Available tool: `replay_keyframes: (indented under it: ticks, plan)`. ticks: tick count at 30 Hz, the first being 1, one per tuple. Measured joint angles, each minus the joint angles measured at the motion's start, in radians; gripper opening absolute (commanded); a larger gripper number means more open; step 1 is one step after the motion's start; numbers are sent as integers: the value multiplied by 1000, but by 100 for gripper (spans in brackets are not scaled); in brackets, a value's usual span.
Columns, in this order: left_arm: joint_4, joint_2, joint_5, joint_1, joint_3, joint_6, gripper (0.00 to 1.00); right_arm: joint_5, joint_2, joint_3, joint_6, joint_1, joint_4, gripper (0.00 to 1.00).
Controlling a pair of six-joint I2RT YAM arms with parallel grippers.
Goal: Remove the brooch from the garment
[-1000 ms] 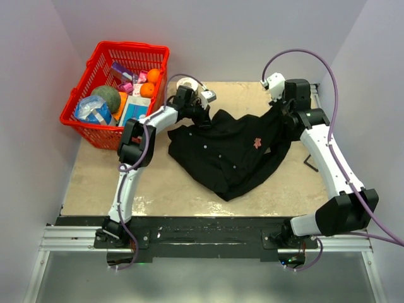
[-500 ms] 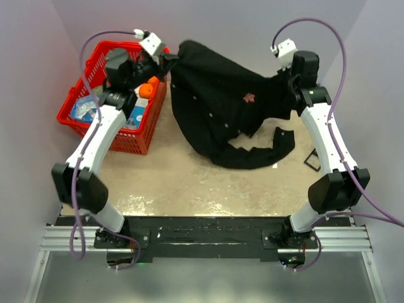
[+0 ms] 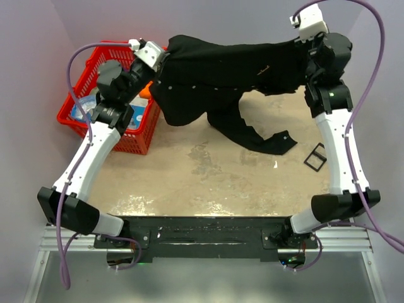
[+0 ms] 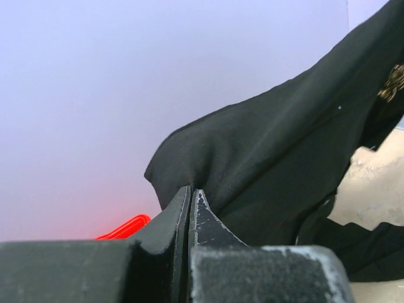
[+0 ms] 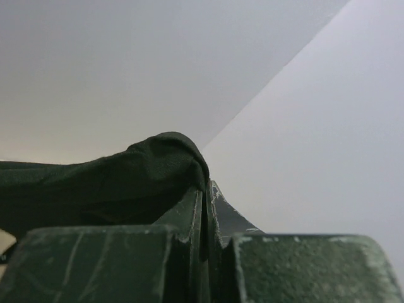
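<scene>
Top external view: two grippers, one shirt. Left gripper (image 3: 163,60) and right gripper (image 3: 307,47) each pinch a fold of the soft black garment (image 3: 227,63), jaws pressed together. It spans taut between them, one end trailing onto the sandy table (image 3: 189,183). A tiny brownish speck nearer the right gripper may be the brooch (image 3: 262,68). One red mesh basket (image 3: 129,136) sits under the left gripper, and one small black square frame (image 3: 315,158) lies under the right.

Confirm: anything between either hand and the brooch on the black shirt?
No visible object stands in between. The tiny brownish pin brooch sits on the black cloth shirt, which is stretched in the air between both arms. But the left hand and right hand are each shut on a shirt edge, so neither is free to reach it.
</scene>
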Motion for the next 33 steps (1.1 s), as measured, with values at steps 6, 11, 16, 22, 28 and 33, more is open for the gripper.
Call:
replay_keyframes:
  ticks: [6, 11, 16, 22, 28, 33]
  plan:
    - [-20, -122, -50, -33, -7, 34, 0, -5, -151, -7, -26, 3, 19, 0]
    - [-24, -225, -66, -66, 34, 67, 0, -48, -278, 1, -28, 4, 28, 0]
    - [-58, -297, -67, -79, 85, 87, 0, -115, -362, 44, -44, 5, 26, 0]
    - [-109, -351, -39, -82, 183, 127, 0, -188, -402, 164, -76, 8, 32, 0]
    - [-134, -392, -12, -84, 233, 163, 0, -247, -431, 198, -111, 10, 87, 0]
    - [-143, -413, 2, -85, 167, 211, 0, -271, -472, 27, -195, 10, 189, 0]
